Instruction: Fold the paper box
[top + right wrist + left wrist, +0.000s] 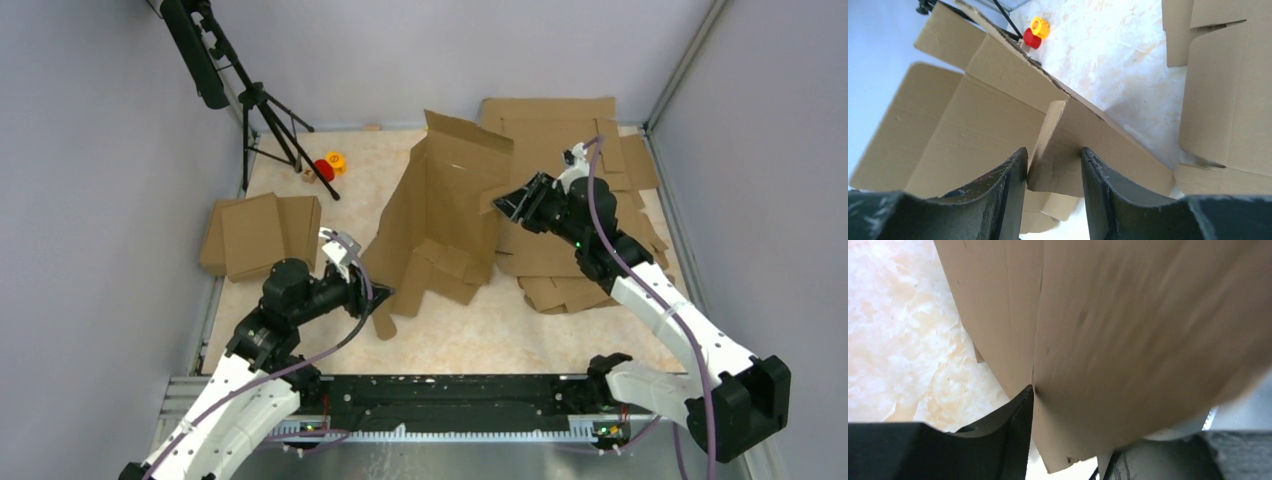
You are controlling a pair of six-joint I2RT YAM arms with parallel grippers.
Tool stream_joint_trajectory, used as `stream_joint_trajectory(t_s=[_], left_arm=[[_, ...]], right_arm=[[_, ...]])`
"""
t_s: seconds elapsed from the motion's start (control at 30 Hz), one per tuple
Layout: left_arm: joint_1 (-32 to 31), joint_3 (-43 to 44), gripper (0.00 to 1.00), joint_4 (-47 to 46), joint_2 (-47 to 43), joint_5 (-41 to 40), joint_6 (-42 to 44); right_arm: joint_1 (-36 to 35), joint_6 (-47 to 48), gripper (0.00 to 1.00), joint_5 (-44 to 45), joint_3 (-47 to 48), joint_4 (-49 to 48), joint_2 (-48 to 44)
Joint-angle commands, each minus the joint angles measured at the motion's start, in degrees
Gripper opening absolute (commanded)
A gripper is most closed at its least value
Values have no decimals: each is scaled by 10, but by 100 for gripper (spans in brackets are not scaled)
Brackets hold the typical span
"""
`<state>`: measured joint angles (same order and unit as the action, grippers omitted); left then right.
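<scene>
Mid-table, the box point(445, 200) stands half raised. One big panel tilts up and the lower panels and flaps lie creased on the table point(480, 335) in front of it. A pile point(560, 125) of flat sheets lies behind it and to its right.

Step in hand, as I judge it: standing the walls up. No side is locked yet, so the fold is early to midway.

Right gripper point(512, 205) — high on the box's right edge. My fingers point(1105, 192) are about half closed, with a flap point(1058, 150) wedged between them and board against both inner faces. I read this as a firm pinch on the box.

Left gripper point(380, 297) — low at the box's near-left corner. Only one finger point(1010, 435) shows, set off to its side as it sits when the jaws are parted. The board's edge touches that finger's tip, and the sheet hides the other finger. The wrist view is blurred. I read the jaws as released, with the board brushing them but not clamped.

Next move, a judgement:
- The right pinch should hold the upper panel steady as an anchor.
- The left needs a fresh hold on a lower panel edge, squarely across the board rather than at the corner.
- The left then swings that panel along its crease toward the raised wall.

Risk: if the right loosens, the tall panel may flop back onto the pile.
</scene>
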<state>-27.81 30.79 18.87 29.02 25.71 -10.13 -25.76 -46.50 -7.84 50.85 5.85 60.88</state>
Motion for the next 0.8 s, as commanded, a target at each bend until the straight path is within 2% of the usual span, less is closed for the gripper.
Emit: stream_joint_trajectory(t_s=[0.0,0.3,0.43,0.6,0.77], left_arm=[[-2,24,49,38,-8,-22,1],[-1,50,61,56,-38,-95,7],[-1,74,70,79,-47,-136,8],[-1,114,88,124,-73,-216,22],[-1,169,95,148,-83,-271,38]], right_arm=[[-4,66,42,-20,-16,20,-37],[-5,119,41,-56,-36,43,-67],[-11,136,41,-58,-24,54,-62],[-17,164,41,-48,-8,77,-56],[-21,177,41,-47,-1,84,-57]])
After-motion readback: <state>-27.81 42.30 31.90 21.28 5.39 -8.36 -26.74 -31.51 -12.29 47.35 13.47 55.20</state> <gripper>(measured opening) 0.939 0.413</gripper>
